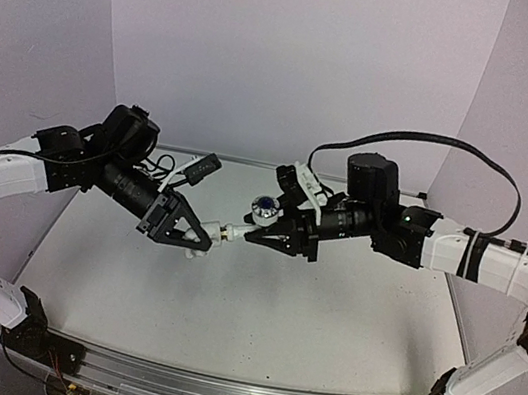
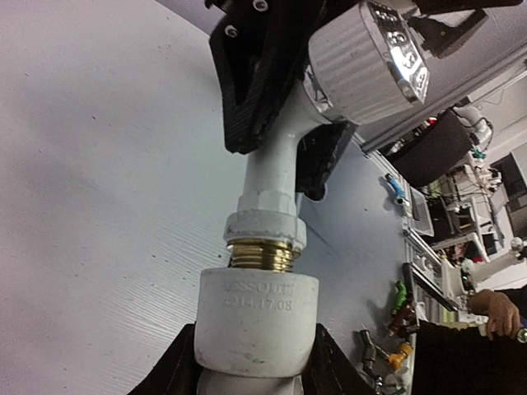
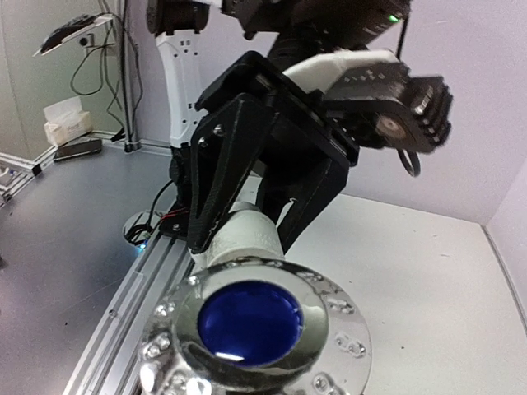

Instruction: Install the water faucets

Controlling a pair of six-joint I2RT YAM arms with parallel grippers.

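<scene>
left jaws: clamped on the elbow fitting [image 2: 257, 317], one pad on each flank.
right jaws: clamped on the tap [image 2: 276, 164] at its neck, just under the knob [image 3: 247, 321].
where: both parts are held in the air above the bench [image 1: 252, 327], end to end between the two arms.
joint: the threaded end [image 2: 262, 255] sits at the fitting's mouth with a few turns showing; it has probably caught, but that is hard to tell.
step in hand: screwing tap into fitting, as i judge it.
doing it well: line up both axes, hold the fitting fixed, turn the tap with a light push, and back off if it binds, since crossed threads would chew the socket.
materials: matte white plastic bodies; brass-coloured ridged thread; ribbed round knob with a shiny rim and a glossy blue centre; faint raised lettering on the fitting.
</scene>
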